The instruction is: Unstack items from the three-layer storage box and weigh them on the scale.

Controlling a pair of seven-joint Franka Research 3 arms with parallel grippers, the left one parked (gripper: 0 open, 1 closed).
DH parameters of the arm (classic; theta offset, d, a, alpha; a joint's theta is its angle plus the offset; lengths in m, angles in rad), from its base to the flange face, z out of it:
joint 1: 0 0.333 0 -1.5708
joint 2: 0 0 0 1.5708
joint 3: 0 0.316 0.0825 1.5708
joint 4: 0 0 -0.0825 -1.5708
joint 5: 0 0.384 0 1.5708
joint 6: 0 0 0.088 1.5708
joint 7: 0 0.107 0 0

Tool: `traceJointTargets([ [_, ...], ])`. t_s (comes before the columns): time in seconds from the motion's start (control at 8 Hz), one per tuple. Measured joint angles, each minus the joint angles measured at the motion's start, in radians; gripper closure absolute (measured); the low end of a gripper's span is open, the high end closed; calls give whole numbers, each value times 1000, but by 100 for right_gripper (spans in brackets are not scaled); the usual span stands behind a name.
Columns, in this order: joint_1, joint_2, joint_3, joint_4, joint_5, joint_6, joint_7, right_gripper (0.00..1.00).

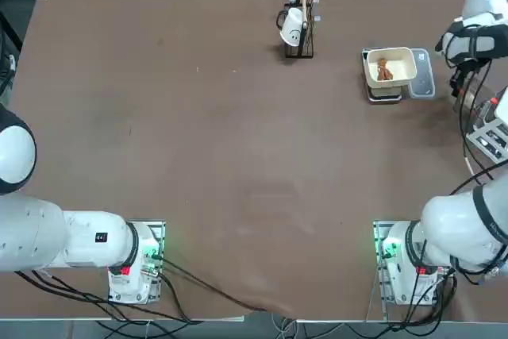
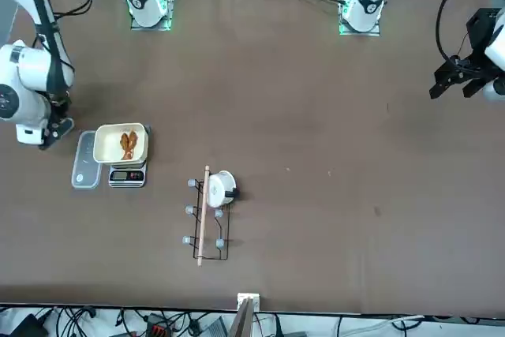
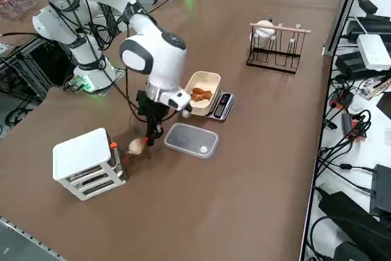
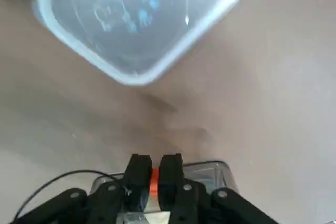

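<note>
The three-layer storage box (image 3: 84, 162) is a white tiered unit near the table's right edge, and it shows partly in the top view (image 1: 487, 137). My right gripper (image 4: 151, 162) is low beside it (image 3: 150, 137), shut on the orange handle (image 4: 152, 180) of a clear drawer. A pale tan item (image 3: 135, 146) lies between the box and the gripper. The scale (image 1: 386, 95) carries a cream bowl (image 1: 397, 59) holding reddish-brown items (image 1: 384, 70). The clear panel (image 3: 191, 140) lies flat next to the scale (image 3: 222, 106).
A black wire rack (image 1: 299, 33) with a white cup (image 1: 291, 28) and a wooden rod stands at the far middle of the table (image 3: 275, 46). Cables and devices lie beyond the table's far edge (image 3: 360, 59).
</note>
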Motion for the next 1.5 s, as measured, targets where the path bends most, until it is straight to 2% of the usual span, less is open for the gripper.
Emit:
traceJointTargets([
  [0.25, 11, 0, -3, 3, 10, -2, 15, 86],
  [0.38, 11, 0, -5, 9, 54, -1, 16, 72],
  [0.62, 15, -1, -1, 60, 181, -45, 15, 33],
  [0.75, 16, -4, 0, 120, 255, -146, 1, 12],
  [0.88, 16, -8, 0, 194, 306, -263, -34, 3],
  [1.12, -2, -31, -17, 251, 319, -363, -98, 8],
  [1.25, -42, -32, -26, 241, 319, -359, -157, 10],
  [1.5, -132, -21, -33, 161, 318, -248, -253, 14],
])
